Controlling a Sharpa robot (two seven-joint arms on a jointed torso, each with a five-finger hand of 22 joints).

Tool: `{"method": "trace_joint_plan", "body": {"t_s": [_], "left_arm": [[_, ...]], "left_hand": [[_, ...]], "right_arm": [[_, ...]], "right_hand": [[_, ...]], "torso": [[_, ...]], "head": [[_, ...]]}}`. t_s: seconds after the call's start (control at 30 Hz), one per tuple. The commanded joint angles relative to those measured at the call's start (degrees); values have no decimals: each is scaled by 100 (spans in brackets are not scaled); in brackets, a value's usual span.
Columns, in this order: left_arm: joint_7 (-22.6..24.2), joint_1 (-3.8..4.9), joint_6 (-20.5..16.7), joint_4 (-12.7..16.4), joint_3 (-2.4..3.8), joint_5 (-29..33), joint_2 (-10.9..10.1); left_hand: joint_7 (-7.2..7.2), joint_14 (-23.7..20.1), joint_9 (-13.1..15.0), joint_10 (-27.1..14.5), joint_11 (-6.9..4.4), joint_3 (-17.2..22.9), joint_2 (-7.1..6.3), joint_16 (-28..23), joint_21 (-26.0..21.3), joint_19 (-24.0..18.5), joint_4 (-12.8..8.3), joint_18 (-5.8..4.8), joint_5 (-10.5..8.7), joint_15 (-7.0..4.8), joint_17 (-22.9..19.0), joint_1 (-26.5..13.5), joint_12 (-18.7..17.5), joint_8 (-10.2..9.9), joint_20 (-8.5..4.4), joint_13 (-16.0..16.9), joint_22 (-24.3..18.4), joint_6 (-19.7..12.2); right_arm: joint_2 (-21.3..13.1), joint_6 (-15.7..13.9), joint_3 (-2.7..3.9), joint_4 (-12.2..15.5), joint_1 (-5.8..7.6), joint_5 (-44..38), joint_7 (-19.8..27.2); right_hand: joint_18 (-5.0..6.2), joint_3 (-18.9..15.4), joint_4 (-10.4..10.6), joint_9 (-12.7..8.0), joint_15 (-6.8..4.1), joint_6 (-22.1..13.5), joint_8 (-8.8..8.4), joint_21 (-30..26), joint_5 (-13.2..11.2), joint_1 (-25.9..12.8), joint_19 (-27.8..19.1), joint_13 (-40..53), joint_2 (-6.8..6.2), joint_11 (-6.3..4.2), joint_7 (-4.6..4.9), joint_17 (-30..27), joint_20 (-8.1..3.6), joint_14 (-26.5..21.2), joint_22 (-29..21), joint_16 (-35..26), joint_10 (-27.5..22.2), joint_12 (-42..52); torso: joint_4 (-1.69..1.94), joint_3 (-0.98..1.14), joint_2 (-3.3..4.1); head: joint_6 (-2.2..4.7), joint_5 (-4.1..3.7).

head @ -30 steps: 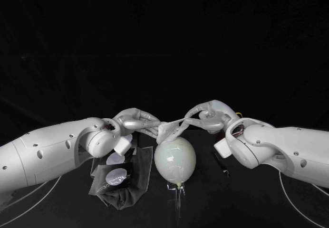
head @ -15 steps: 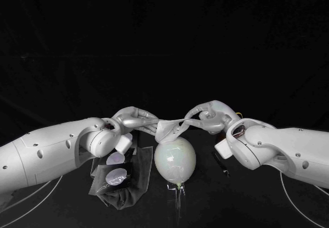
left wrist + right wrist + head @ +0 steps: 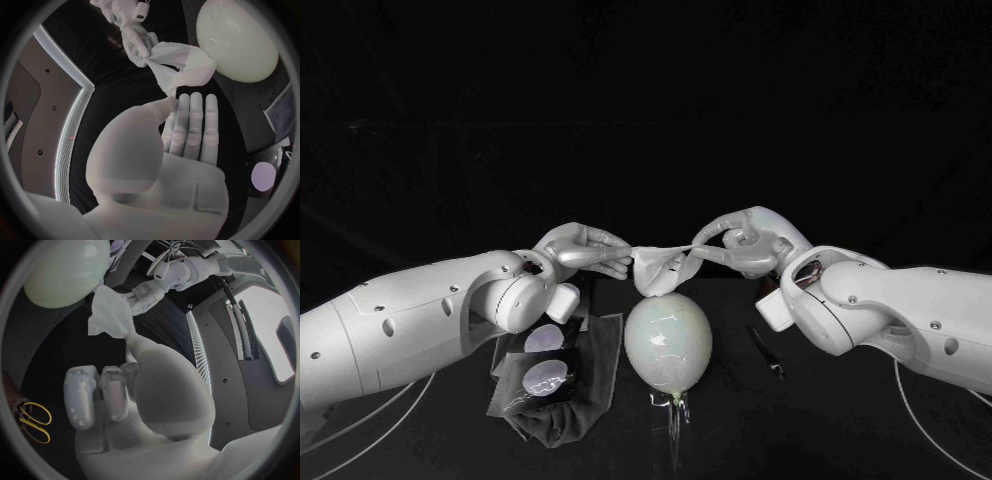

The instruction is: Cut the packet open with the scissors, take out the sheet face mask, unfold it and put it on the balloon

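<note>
Two hands, one mask [image 3: 664,263], one balloon [image 3: 668,340].
Left hand [image 3: 589,252] and right hand [image 3: 740,243] each pinch the mask mid-frame, over the balloon's top; two packets [image 3: 567,400] lower left.

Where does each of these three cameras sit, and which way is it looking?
Head view: on the robot's head, looking down at the black table; both white arms enter, left hand and right hand holding the mask at the balloon's far end.
Left wrist view: behind the left hand, looking along its fingers at the mask, balloon and right hand.
Right wrist view: behind the right hand, facing the mask, balloon and left hand; scissors lie nearby.
Shared: all three show the mask and balloon.
</note>
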Motion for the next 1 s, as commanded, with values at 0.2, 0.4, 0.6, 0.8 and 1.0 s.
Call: {"method": "trace_joint_plan", "body": {"t_s": [0.2,0.4,0.6,0.8,1.0], "left_arm": [[144,45,-131,-39,34,-220,40],[187,59,-158,-147,48,-270,88],[250,64,-220,-348,52,-295,167],[284,66,-238,-495,53,-327,251],[328,67,-261,-638,54,-377,357]], "left_hand": [[28,-54,430,30,16,200,-22,84,252,-195,-131,5,30,3,-49,-143,42,63,-33,46,168,-9],[33,-76,509,16,20,318,-31,141,453,-333,-198,-16,35,6,-88,-235,57,63,-43,86,305,-23],[34,-101,584,1,22,411,-35,195,625,-458,-255,-28,31,8,-124,-307,72,64,-46,125,423,-36],[36,-113,618,-8,23,461,-40,219,701,-514,-285,-30,32,7,-142,-329,78,62,-47,143,474,-43],[40,-129,666,-20,27,536,-43,251,807,-588,-321,-32,32,8,-167,-359,86,60,-47,168,546,-51]], "right_arm": [[20,-12,13,-115,134,-88,164],[31,-27,26,-237,226,-113,211],[45,-61,59,-391,305,-126,279],[81,-103,84,-544,365,-107,336],[134,-122,103,-672,397,-69,373]], "right_hand": [[-80,48,-18,6,-53,28,18,32,19,39,623,962,29,-148,7,1510,-23,606,1510,25,297,-42],[-80,62,-25,8,-53,24,22,32,20,34,623,963,21,-148,8,1510,-24,606,1510,25,297,-42],[-80,78,-33,9,-53,21,28,32,19,29,623,960,11,-148,8,1510,-24,606,1510,25,295,-46],[-80,86,-36,10,-53,20,30,32,19,27,623,963,7,-147,9,1510,-24,606,1510,25,298,-42],[-80,86,-36,10,-53,20,30,32,19,27,623,963,7,-147,9,1510,-24,606,1510,25,298,-42]], "torso": [[3,-2,-1],[3,-3,2],[4,0,8],[-1,0,8],[2,2,5]], "head": [[73,1],[121,1],[159,-18],[182,-14],[211,-23]]}}
